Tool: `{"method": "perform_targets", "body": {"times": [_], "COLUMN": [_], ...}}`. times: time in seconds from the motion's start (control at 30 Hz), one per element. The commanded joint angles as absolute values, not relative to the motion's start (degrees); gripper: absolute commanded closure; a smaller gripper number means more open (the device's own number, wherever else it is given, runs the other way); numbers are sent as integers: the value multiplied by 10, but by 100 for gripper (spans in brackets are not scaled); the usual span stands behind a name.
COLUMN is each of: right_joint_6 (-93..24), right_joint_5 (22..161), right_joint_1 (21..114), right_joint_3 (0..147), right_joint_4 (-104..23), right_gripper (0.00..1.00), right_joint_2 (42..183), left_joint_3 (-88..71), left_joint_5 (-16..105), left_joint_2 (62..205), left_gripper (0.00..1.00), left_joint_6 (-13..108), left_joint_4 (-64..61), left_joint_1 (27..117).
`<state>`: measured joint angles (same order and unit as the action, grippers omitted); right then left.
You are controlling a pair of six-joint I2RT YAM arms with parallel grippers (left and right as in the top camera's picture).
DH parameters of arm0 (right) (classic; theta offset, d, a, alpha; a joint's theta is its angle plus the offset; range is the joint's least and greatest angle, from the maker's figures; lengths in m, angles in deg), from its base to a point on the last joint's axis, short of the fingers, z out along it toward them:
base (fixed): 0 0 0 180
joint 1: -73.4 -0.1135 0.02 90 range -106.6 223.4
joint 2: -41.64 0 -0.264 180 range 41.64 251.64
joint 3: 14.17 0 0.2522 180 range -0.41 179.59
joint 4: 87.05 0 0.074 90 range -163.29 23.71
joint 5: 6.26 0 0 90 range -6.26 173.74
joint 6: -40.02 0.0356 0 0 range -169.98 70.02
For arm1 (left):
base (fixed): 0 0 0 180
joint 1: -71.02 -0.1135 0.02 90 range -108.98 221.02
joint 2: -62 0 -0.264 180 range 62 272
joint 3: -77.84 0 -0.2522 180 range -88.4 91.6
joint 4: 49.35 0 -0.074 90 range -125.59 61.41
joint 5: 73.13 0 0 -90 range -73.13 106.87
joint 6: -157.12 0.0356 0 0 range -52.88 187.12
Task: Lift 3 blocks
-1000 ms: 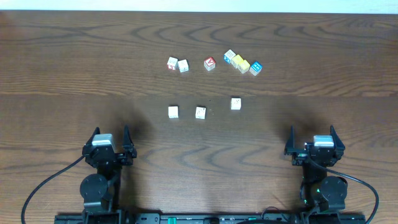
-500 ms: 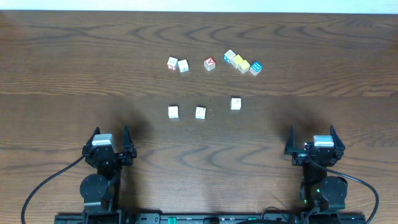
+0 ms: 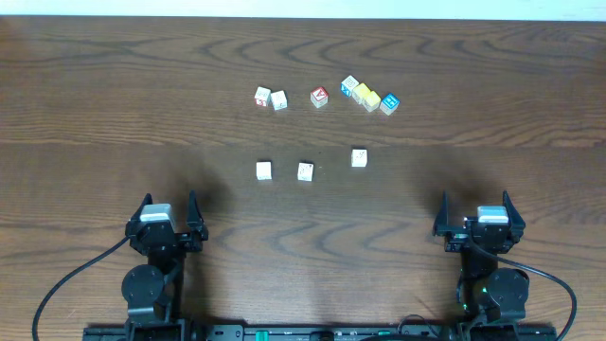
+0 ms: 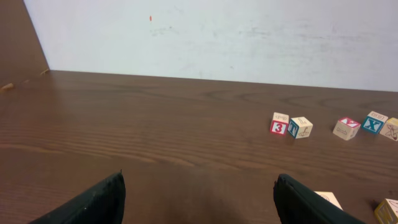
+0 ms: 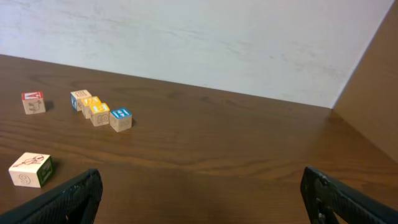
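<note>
Three whitish blocks lie in a loose row mid-table: the left block point(image 3: 263, 170), the middle block point(image 3: 305, 171) and the right block point(image 3: 359, 157), which sits slightly farther back. My left gripper point(image 3: 169, 201) stands open near the front edge, well short of them and to their left. In the left wrist view the left gripper point(image 4: 198, 183) holds nothing, and the left block point(image 4: 328, 199) peeks from behind its right finger. My right gripper point(image 3: 475, 199) is open at the front right. In the right wrist view the right gripper point(image 5: 199, 180) holds nothing, with the right block point(image 5: 30, 169) far to its left.
Several cubes with coloured faces lie in a row farther back: a red-marked cube point(image 3: 262, 96), a red-topped cube point(image 3: 319, 97), a yellow cube point(image 3: 367, 98) and a blue cube point(image 3: 389, 103). A white wall point(image 4: 217, 37) rises behind the table's far edge.
</note>
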<state>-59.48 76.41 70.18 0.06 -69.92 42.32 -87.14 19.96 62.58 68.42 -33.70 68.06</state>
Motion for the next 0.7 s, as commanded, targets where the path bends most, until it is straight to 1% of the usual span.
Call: {"method": "perform_targets", "body": {"times": [0.0, 0.67], "right_joint_6": [-599, -599], "right_joint_5": [756, 756], "right_joint_1": [707, 707], "right_joint_3": [-1, -1], "right_joint_4": [-698, -698], "right_gripper": [1, 1], "right_joint_2": [421, 421], "left_joint_3": [-882, -882], "left_joint_5": [205, 210], "left_joint_2": [623, 623], "left_gripper": [23, 23], "left_joint_6": [682, 676], "left_joint_4": [-318, -318], "left_joint_1": [677, 677]}}
